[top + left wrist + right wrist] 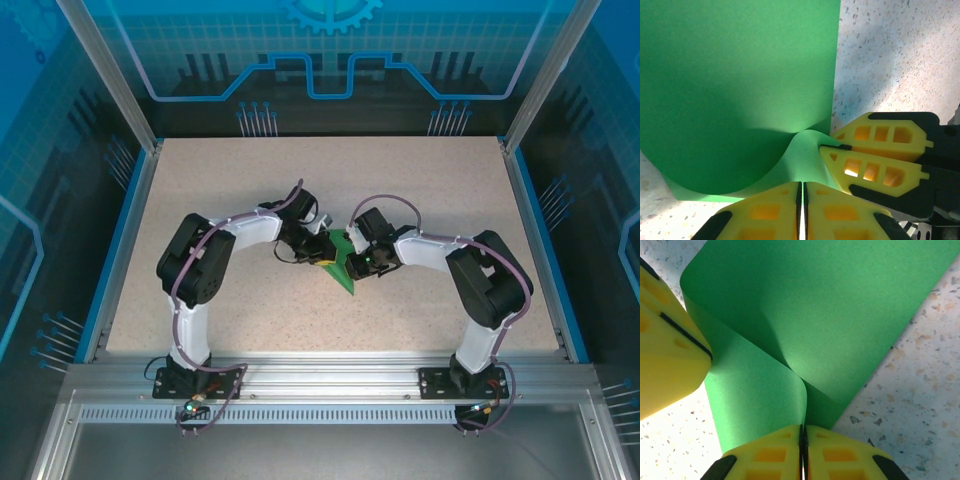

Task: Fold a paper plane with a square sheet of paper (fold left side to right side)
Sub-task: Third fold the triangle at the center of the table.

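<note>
The square sheet of paper [345, 272] is bright green and sits at the table's middle between both arms. It is bent over on itself in a soft curl, with no sharp crease. In the left wrist view, my left gripper [802, 183] is nearly shut just above the near edge of the sheet [740, 90]. My right gripper [827, 142] pinches the same edge just to its right. In the right wrist view, my right gripper [802, 427] is shut on the curled edge of the sheet [830, 305], and my left gripper [709, 356] is close by on the left. The paper plane is out of view.
The speckled beige table [450, 200] is bordered by blue rails on the left and right. A metal frame runs along the near edge, where both arm bases are bolted. The two wrists nearly touch over the paper.
</note>
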Controlling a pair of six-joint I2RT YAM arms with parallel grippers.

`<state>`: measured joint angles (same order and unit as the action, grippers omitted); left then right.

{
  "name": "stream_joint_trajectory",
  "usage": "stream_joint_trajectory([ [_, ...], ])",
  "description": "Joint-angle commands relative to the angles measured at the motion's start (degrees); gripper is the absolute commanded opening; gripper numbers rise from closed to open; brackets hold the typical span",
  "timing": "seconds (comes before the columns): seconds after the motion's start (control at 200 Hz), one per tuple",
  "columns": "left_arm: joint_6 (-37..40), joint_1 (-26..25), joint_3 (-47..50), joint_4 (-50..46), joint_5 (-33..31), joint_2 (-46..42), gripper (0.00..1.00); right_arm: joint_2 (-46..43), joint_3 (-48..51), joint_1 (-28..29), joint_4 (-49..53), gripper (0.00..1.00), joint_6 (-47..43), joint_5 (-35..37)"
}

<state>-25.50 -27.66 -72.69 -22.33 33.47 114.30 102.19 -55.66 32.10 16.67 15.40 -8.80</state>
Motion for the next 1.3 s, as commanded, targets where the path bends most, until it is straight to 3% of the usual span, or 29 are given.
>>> stream_joint_trajectory([
  [0.0, 0.38, -0.20, 1.24, -0.13, -0.47, 1.43, 0.12, 3.03, 0.53, -0.20, 5.66, 0.11, -0.89, 1.23],
  [0.785, 0.52, -0.17, 4.48, -1.58, -6.02, 2.50, 0.06, 3.10, -0.67, -0.26, 6.28, 0.12, -0.90, 1.29],
  [0.98, 0.02, -0.12, 5.39, -1.96, -7.25, 2.24, 0.01, 0.77, -4.46, -1.51, 7.39, 0.17, -0.48, -0.88],
  [1.15, -1.02, -0.15, 6.61, -0.88, -7.14, 1.89, 0.00, -3.88, -7.21, -3.84, 9.23, 0.29, 1.21, -4.21],
  [1.295, -1.29, -0.16, 7.01, -0.63, -7.14, 1.80, 0.00, -6.63, -7.29, -3.86, 12.85, 0.28, 3.52, -7.43],
])
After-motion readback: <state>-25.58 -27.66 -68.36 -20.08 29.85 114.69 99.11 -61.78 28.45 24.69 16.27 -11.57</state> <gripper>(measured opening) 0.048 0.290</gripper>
